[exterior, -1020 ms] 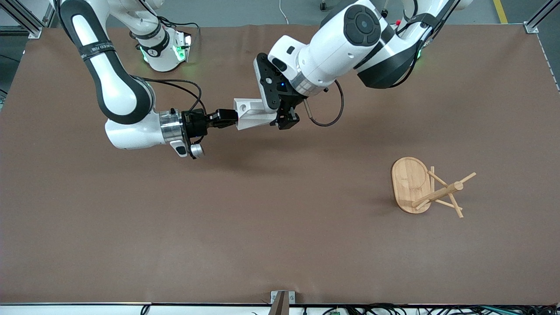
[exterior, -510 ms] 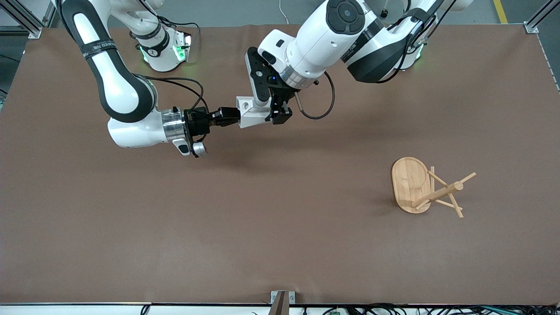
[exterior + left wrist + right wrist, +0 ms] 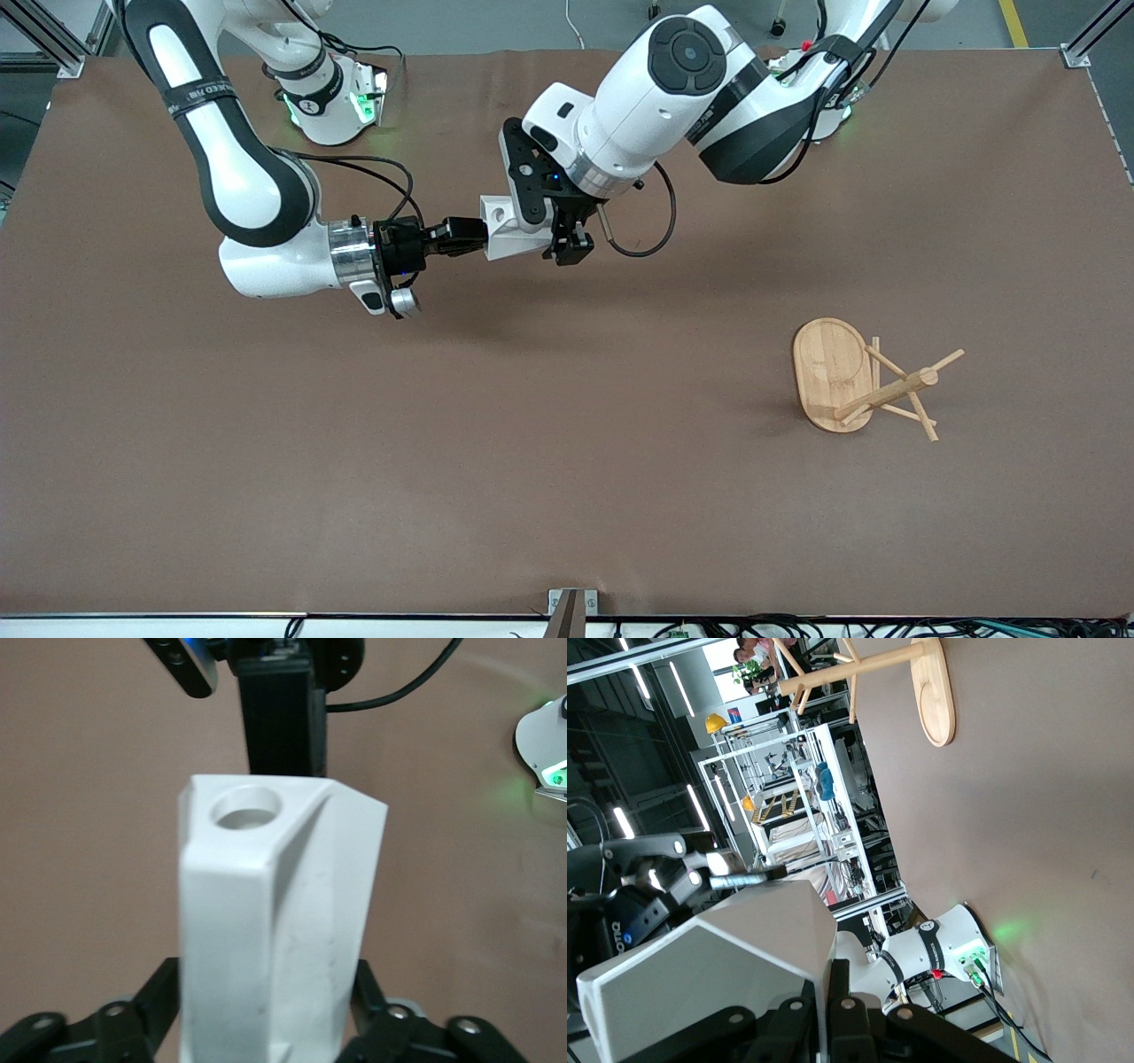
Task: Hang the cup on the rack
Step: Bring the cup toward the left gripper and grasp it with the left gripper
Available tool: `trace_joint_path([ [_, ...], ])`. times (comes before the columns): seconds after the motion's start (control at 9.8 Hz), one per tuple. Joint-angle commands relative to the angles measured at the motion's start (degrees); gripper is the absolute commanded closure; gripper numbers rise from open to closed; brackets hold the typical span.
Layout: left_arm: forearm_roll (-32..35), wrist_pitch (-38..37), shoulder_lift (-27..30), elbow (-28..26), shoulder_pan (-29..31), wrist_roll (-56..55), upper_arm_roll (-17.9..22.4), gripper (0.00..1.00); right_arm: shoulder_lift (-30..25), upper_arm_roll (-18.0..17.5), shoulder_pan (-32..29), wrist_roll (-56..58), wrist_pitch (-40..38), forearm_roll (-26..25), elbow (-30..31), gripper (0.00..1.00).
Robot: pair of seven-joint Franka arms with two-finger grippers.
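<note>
The white faceted cup (image 3: 507, 236) hangs in the air over the middle of the table, held by my right hand. My right gripper (image 3: 459, 237) is shut on the cup's rim wall (image 3: 718, 966), one finger (image 3: 866, 985) inside and one outside. My left gripper (image 3: 565, 245) is starting to close around the cup's narrow end, its black fingers (image 3: 162, 994) still wide apart on both sides of the cup (image 3: 275, 930). The handle's round hole (image 3: 249, 808) faces the left wrist camera. The bamboo rack (image 3: 831, 372) stands upright toward the left arm's end, nearer to the front camera than the cup.
The rack's pegs (image 3: 921, 416) stick out from its post (image 3: 890, 391) above the oval base. Brown table surface (image 3: 532, 461) lies open between the hands and the rack. The arms' bases sit along the table's back edge.
My left gripper moved down a little and began to close around the cup. The right gripper kept its hold and barely moved.
</note>
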State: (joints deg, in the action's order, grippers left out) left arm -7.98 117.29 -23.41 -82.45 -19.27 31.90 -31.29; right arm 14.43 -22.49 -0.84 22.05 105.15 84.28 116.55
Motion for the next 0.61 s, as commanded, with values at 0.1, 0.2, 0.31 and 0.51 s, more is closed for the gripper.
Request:
trace_joint_path([
  [0.1, 1.56, 0.31, -1.37, -0.52, -0.60, -0.70, 0.27, 0.89, -2.74, -0.89, -0.74, -1.65, -0.21, 2.12, 1.84, 0.99],
  [0.2, 1.56, 0.31, -1.29, -0.52, -0.60, -0.70, 0.27, 0.94, -3.52, -0.89, -0.74, -2.71, -0.21, 2.12, 1.75, 0.99],
  [0.31, 1.48, 0.31, -1.29, -0.43, -0.33, -0.70, 0.35, 0.96, -4.14, -0.89, -0.74, -4.81, -0.29, 2.12, 1.67, 0.98],
  [0.51, 1.65, -0.30, -0.67, -0.51, 0.37, -3.31, 0.53, 0.97, -4.58, -0.89, -1.00, -10.07, -0.73, 1.94, 1.05, 0.22],
])
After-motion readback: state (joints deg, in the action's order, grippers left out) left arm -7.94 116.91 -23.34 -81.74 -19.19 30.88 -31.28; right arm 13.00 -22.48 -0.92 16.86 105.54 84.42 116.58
